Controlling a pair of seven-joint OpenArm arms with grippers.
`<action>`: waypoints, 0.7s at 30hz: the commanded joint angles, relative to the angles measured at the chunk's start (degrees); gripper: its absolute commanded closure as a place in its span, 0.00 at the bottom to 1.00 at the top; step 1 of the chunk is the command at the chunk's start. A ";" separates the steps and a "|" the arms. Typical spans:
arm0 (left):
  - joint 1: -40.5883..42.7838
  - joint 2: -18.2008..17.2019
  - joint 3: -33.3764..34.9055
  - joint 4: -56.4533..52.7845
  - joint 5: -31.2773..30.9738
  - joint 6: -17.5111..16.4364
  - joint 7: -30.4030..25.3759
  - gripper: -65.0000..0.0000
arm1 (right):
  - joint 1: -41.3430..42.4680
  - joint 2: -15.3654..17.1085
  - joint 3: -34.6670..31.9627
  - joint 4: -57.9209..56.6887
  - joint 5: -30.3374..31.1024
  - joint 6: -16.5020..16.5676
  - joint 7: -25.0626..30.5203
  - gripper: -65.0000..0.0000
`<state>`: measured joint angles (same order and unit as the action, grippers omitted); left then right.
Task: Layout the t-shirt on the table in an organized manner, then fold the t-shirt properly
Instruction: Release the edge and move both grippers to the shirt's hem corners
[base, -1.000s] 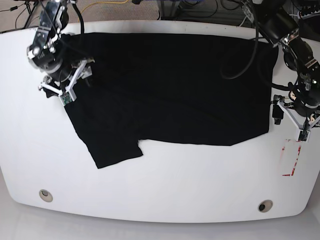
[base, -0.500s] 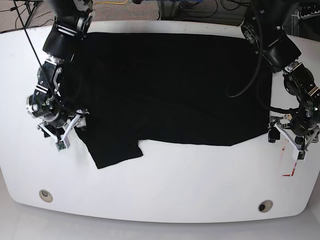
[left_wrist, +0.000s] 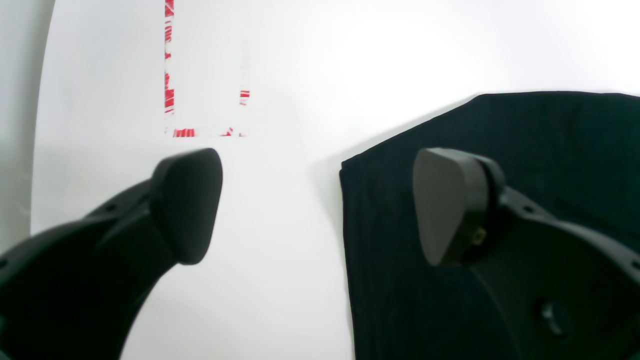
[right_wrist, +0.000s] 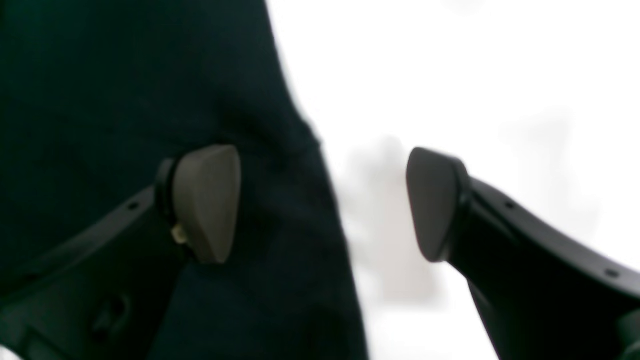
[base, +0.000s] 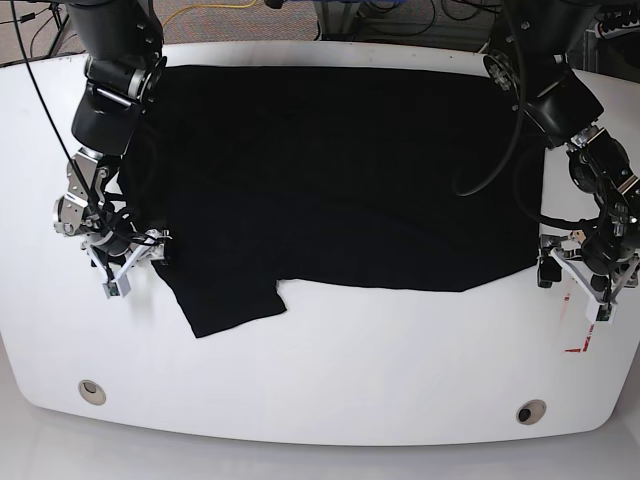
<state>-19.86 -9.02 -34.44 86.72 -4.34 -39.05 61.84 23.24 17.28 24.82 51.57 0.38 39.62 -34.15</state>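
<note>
No readable text — only unlettered red-and-white tape mark on table

Bright, even light from overhead washes the white counter almost to pure white in the base view, with a soft sheen near its front edge. The t-shirt is so dark there that its folds barely show. That view bows the counter's edges outward, as a wide lens does. In the right wrist view everything is soft: the shirt's edge beside the right tool is smeared, and a grey blurred shadow lies on the counter next to it. The left wrist view is sharper; beyond the left tool the tape mark fades into glare.
</note>
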 joint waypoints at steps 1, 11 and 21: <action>-0.67 -0.79 0.02 0.97 -0.63 0.06 -0.97 0.12 | 1.24 -0.71 0.10 0.96 0.80 0.38 1.14 0.24; 0.21 -1.23 -0.07 0.45 -0.54 0.06 -0.97 0.12 | 0.80 -3.78 0.10 0.87 0.80 0.38 1.23 0.26; -0.14 -1.31 0.11 -8.70 -0.45 1.11 -7.65 0.12 | 0.80 -4.66 -0.16 0.87 0.54 0.38 1.32 0.92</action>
<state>-18.48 -9.45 -34.48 79.22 -4.32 -38.76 56.47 22.92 12.14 24.71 51.79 1.23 39.62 -32.18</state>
